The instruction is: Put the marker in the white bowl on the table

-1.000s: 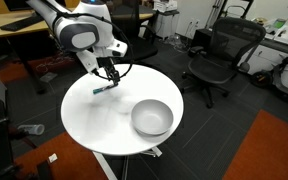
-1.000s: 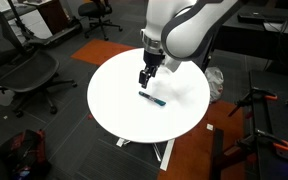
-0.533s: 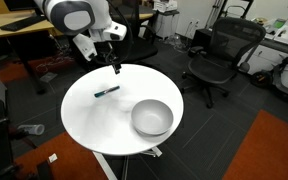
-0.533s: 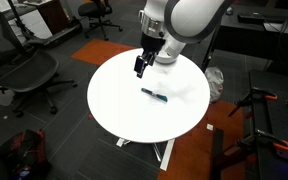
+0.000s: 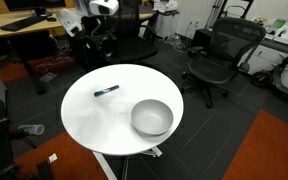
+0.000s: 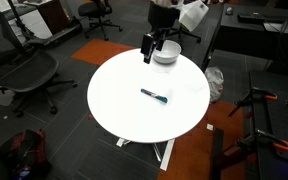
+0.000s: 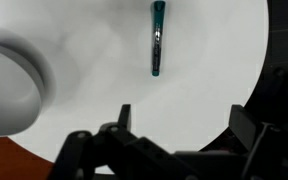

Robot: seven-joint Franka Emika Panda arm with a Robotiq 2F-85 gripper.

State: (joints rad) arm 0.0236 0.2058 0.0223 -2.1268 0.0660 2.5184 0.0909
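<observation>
The marker [image 5: 106,91], dark with a teal part, lies flat on the round white table [image 5: 94,125], apart from the white bowl [image 5: 152,117]. It also shows in the other exterior view [image 6: 154,96] and near the top of the wrist view [image 7: 158,38]. My gripper [image 6: 149,48] is open and empty, raised well above the table near its edge, away from the marker. In the wrist view its jaws [image 7: 182,118] are spread with only the table top between them. The bowl is blurred at the left there [image 7: 9,85].
Black office chairs stand around the table [image 5: 216,55] [image 6: 29,70]. A wooden desk [image 5: 24,25] is behind it. There is orange carpet [image 5: 274,150] beside the table and a stand [image 6: 259,110] on the floor.
My gripper has lifted from just over the marker and risen almost straight up. The marker stays lying on the table. The bowl has not moved.
</observation>
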